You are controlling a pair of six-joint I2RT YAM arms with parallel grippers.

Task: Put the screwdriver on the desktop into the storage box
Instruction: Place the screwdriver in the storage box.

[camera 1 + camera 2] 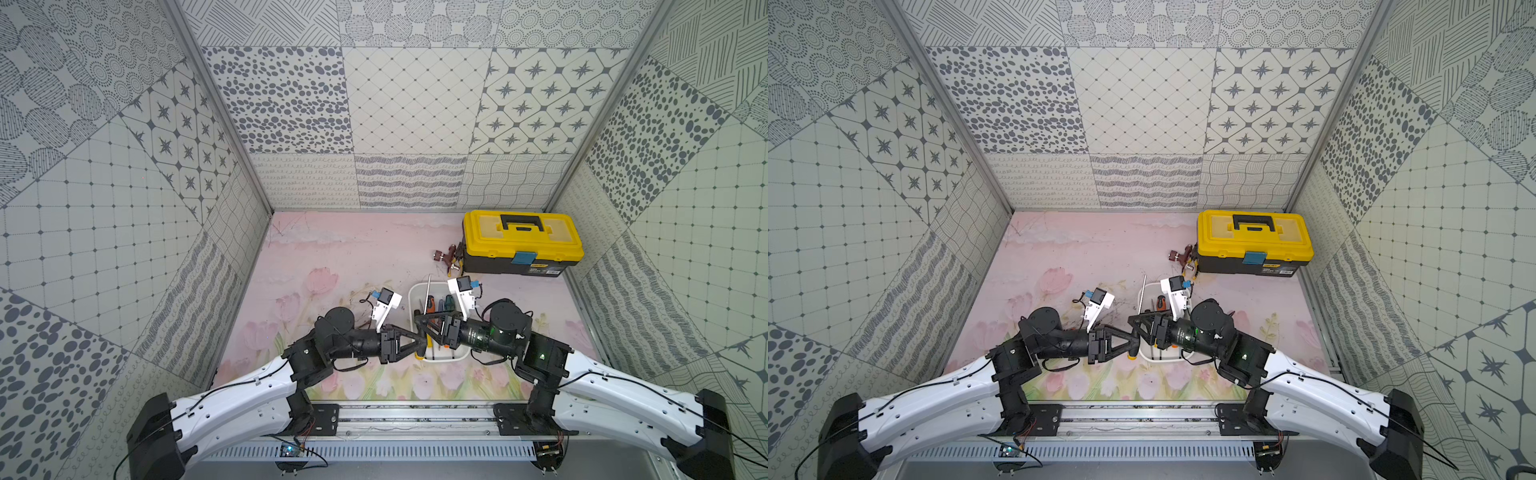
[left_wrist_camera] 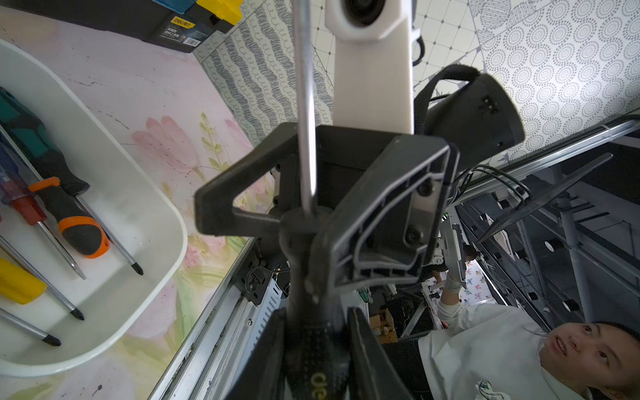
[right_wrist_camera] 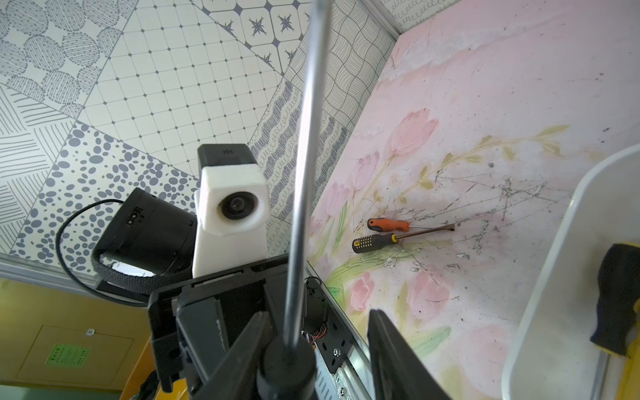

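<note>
2 end effectors are meeting at a long screwdriver [image 2: 306,104] over a white storage box [image 2: 166,214].
The left end effector [image 2: 317,353] is clenching its black handle, holding it above the box's left edge. The right end effector [image 3: 318,346] is straddling the handle's neck with both fingers; its grip cannot be told.

Both arms wear long white shells [image 1: 232,399] with black joint housings. The left claw [image 1: 424,343] and right claw [image 1: 422,328] are black. Each finger [image 2: 381,214] is an open ribbed triangle fixed by two dark screws [image 2: 424,187]. Above each claw a white bracket [image 1: 386,309] carries a black camera [image 1: 387,296] with a blue plug [image 1: 376,294]. Behind the left claw runs a braided black cable [image 3: 138,284]. Behind the right claw glows a green light [image 1: 541,355].
</note>
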